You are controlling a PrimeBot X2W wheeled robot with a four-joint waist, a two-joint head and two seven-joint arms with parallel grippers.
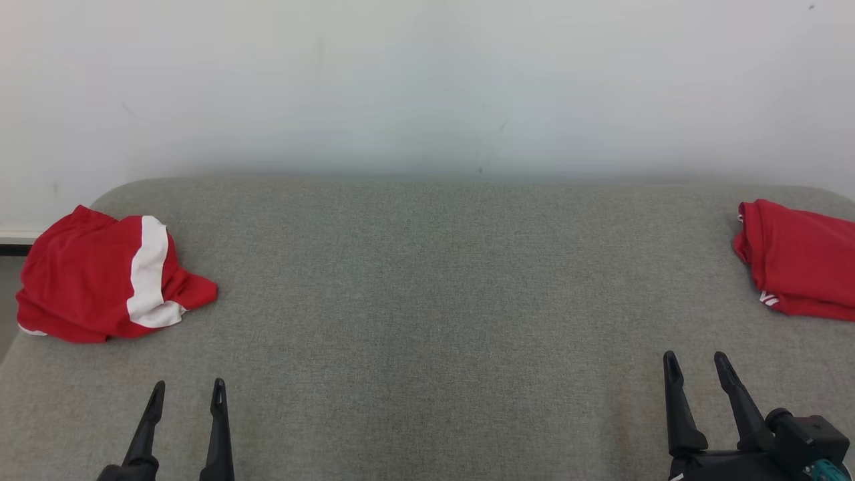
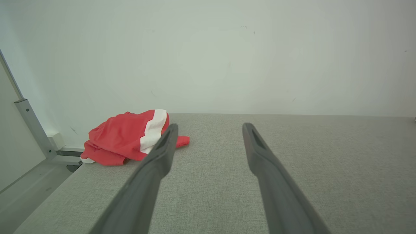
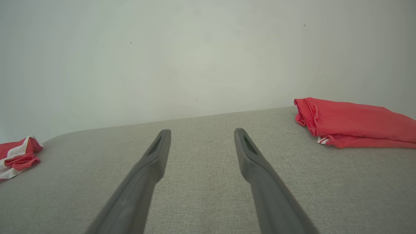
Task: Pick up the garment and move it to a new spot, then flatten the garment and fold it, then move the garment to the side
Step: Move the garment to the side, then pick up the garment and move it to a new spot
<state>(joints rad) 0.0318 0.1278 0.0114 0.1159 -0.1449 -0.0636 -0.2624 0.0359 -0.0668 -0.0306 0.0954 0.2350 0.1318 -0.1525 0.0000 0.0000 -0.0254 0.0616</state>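
Garment lies crumpled at the left end of the worktop, probably soft and light, best pinched at a raised fold; left fingers and right fingers stand wide open, empty.

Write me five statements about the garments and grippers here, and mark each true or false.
1. The crumpled garment lies at the table's left end. True.
2. The left gripper holds the crumpled garment. False: its jaws stand open and empty, apart from it.
3. The folded garment lies at the table's right end. True.
4. The crumpled garment is plain red. False: it has a white band.
5. The right gripper has open jaws that touch nothing. True.
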